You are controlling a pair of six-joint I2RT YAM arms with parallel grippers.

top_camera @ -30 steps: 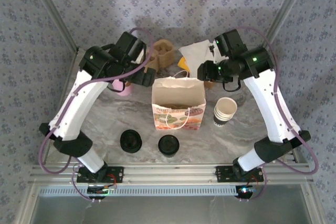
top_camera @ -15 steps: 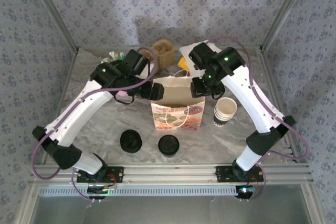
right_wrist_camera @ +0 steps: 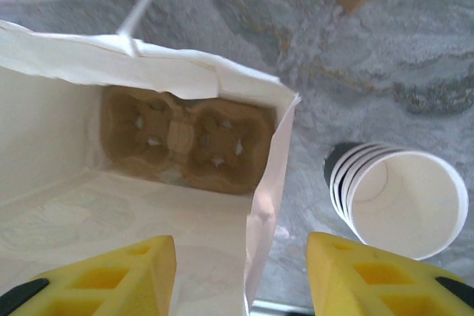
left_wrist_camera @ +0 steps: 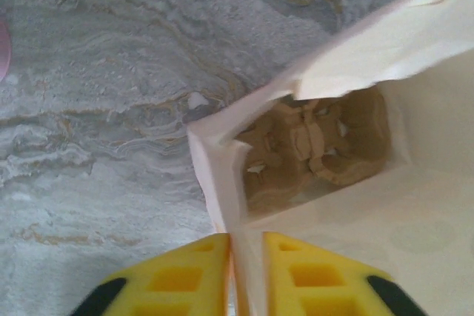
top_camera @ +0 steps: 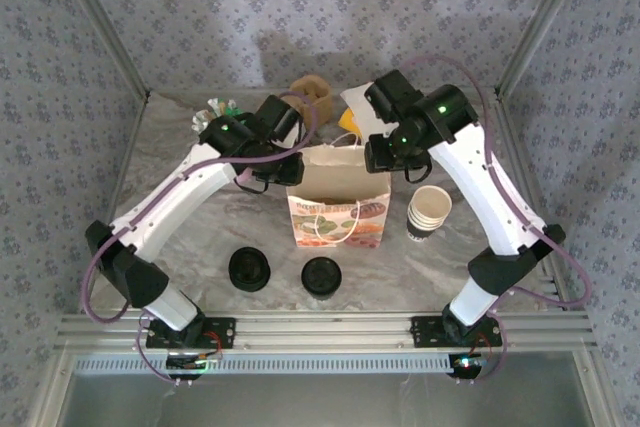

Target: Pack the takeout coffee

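The stack of unlidded coffee cups [top_camera: 249, 269] stands on the right, apart from the paper bag [top_camera: 340, 222]. It looks light and squashy, so hold its middle softly. The left gripper [left_wrist_camera: 246, 257] pinches the bag's edge, and the right gripper [right_wrist_camera: 241, 279] is spread apart.

Bright, even light with soft shadows; the close-up left fingers [left_wrist_camera: 178, 275] look blurred.
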